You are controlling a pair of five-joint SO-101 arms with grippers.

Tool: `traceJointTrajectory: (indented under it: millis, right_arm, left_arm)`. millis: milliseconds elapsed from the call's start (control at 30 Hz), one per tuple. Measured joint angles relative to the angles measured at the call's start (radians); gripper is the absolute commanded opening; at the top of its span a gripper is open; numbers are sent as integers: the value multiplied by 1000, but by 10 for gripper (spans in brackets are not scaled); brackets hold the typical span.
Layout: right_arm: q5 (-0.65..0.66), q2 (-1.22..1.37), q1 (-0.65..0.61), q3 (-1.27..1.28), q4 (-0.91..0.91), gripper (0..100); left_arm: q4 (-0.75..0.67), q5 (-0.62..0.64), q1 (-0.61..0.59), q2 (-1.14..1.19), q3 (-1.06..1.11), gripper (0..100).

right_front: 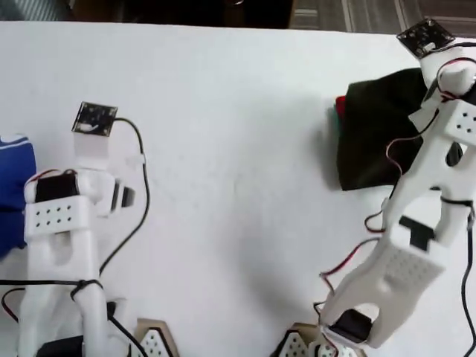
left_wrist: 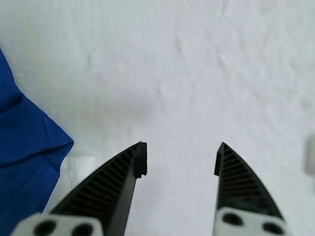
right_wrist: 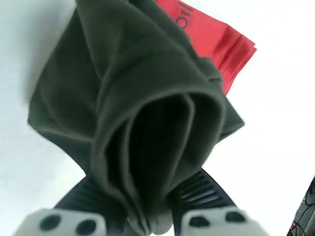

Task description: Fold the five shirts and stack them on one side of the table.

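Observation:
A dark olive shirt (right_front: 375, 134) lies bunched at the table's right side, over a red shirt (right_front: 340, 105) whose edge peeks out on its left. My right gripper (right_wrist: 147, 223) is shut on a thick fold of the olive shirt (right_wrist: 142, 113), with the red shirt (right_wrist: 211, 34) beyond it. A blue shirt (right_front: 13, 190) lies at the table's left edge, beside the left arm. My left gripper (left_wrist: 179, 160) hangs open over the bare white tabletop, with the blue shirt (left_wrist: 24, 162) just off one finger.
The white table (right_front: 238, 171) stretches wide between the two arms. Cables run from both arms near the front edge, where the arm bases (right_front: 297, 342) stand.

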Motion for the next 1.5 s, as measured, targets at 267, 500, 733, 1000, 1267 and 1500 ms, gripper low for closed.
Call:
traceJointTrajectory:
  millis: [267, 500, 733, 1000, 1267, 1500]
  right_arm:
    - [0, 364, 0, -331, -133, 19]
    - [0, 497, 18, -381, -311, 21]
    - [0, 565, 51, -381, -359, 187]
    - [-132, 572, 97, -437, -505, 193]
    - [-353, 572, 124, -548, -698, 114]
    - [-358, 572, 78, -534, -601, 172]
  left_arm:
    - [14, 0, 0, 0, 0, 245]
    - [14, 0, 2, 0, 0, 245]
    - [14, 0, 2, 0, 0, 245]
    - [14, 0, 2, 0, 0, 245]
    - [14, 0, 2, 0, 0, 245]
    - [14, 0, 2, 0, 0, 245]
